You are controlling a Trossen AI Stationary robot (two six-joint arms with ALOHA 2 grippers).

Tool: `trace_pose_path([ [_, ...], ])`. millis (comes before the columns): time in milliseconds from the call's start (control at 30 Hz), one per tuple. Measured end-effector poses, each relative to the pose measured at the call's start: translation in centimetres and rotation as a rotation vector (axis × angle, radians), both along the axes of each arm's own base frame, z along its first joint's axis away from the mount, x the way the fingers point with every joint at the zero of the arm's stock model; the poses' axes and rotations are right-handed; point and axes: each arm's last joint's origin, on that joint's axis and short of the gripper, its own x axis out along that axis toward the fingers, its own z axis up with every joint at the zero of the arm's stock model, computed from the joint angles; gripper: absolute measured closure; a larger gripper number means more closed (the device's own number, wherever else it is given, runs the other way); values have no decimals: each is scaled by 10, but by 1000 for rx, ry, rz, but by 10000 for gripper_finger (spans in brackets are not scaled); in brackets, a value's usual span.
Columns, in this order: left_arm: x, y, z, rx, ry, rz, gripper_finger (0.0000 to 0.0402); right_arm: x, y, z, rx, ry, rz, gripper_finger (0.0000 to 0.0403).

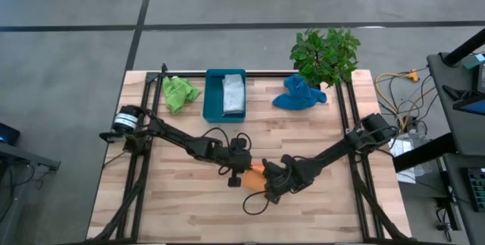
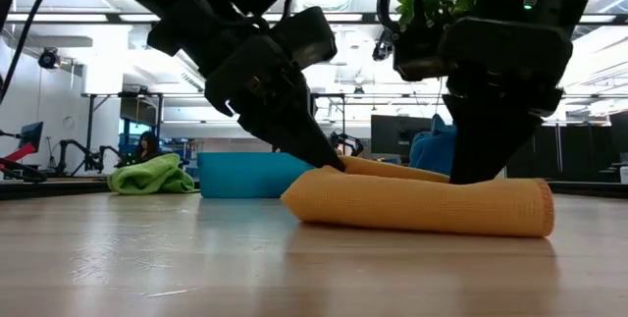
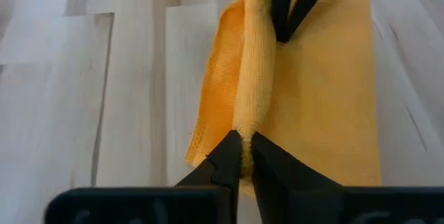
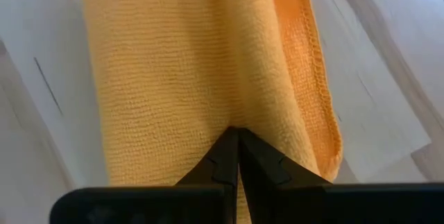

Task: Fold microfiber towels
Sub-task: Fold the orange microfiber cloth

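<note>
The orange towel [image 1: 254,172] lies folded near the middle of the table [image 1: 182,215], a raised ridge of cloth running along it. The left gripper [image 3: 245,141] is closed on one end of that ridge, its fingertips [image 3: 229,149] pinching the fold. The right gripper [image 4: 234,135] is closed beside the opposite end, nothing between its tips. At the far side, the green towel [image 1: 179,92] sits crumpled on the left, the grey towel [image 1: 233,93] lies inside the teal tray [image 1: 213,101], and the blue towel [image 1: 298,95] is bunched to the right, just beside the plant [image 1: 326,54].
</note>
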Motion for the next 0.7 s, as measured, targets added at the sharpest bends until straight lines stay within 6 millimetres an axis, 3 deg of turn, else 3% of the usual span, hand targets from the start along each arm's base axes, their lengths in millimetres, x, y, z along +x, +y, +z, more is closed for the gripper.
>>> trace_pose_path([
  [267, -1, 5, 9, 4, -26, 23, 271, 3, 5, 9, 11, -28, 15, 394],
  [433, -2, 5, 18, 2, -34, 22, 206, 4, 18, 19, -4, -83, 66, 394],
  [600, -2, 0, 23, -35, -43, -30, 179, 5, 26, 24, -41, -143, 96, 389],
  [700, 1, -10, 28, -61, -65, -122, 178, 9, 27, 27, -40, -191, 118, 366],
])
